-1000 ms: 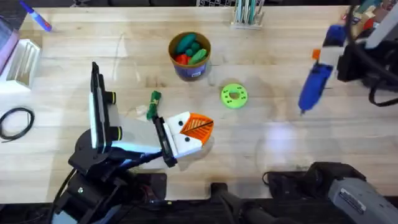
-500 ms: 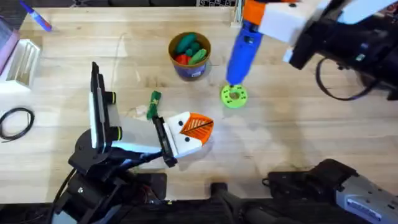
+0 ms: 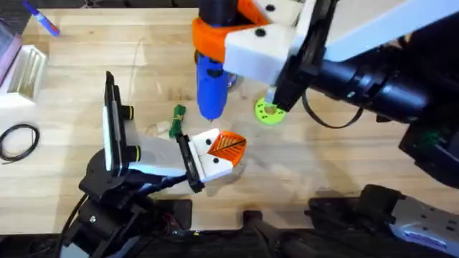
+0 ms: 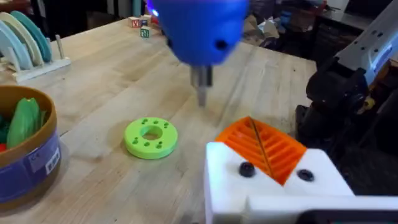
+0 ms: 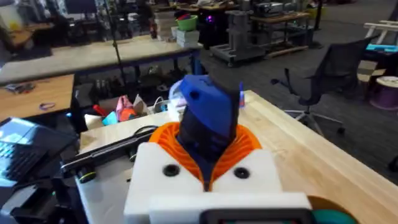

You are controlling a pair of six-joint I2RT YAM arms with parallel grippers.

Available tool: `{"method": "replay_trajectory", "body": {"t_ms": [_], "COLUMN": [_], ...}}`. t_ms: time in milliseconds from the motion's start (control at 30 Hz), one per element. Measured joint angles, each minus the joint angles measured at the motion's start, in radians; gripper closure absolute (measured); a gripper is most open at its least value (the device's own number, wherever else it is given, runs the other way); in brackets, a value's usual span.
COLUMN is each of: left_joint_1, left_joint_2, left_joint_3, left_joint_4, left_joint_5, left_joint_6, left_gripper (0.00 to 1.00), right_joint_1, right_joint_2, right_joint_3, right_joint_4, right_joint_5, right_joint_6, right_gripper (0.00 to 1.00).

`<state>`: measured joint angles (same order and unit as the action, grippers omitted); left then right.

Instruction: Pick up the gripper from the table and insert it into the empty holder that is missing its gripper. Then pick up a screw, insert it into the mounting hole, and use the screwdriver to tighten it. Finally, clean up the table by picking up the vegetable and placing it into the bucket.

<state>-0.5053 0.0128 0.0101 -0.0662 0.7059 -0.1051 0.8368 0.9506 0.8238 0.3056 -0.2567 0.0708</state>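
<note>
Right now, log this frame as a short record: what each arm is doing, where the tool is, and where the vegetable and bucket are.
right gripper: shut on the screwdriver, held bit-down above the table
left gripper: resting low on the table, orange pad up
bit tip: hanging above the bare wood, beside the green disc
vegetable: lying on the table by the left gripper
bucket: already holds toy items

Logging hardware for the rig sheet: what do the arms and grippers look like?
Both arms black, jointed, with black cables at the bases. Left gripper: white blocky finger bases, orange ribbed wedge pad, two dark screw heads. Right gripper: same white blocks with orange pads.
</note>
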Motion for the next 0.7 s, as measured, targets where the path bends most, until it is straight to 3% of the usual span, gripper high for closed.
{"method": "replay_trajectory", "body": {"t_ms": [700], "left_joint_1": [0.0], "left_joint_2": [0.0], "left_joint_3": [0.0], "left_joint_4": [0.0], "left_joint_5": [0.0], "left_joint_6": [0.0], "left_gripper": [0.991], "right_joint_1": [0.018], "right_joint_2": [0.047], "right_joint_3": [-0.001], "right_joint_4": [-0.022], "right_joint_5": [-0.092], "right_joint_6": [-0.003], "right_gripper": [0.979]}}
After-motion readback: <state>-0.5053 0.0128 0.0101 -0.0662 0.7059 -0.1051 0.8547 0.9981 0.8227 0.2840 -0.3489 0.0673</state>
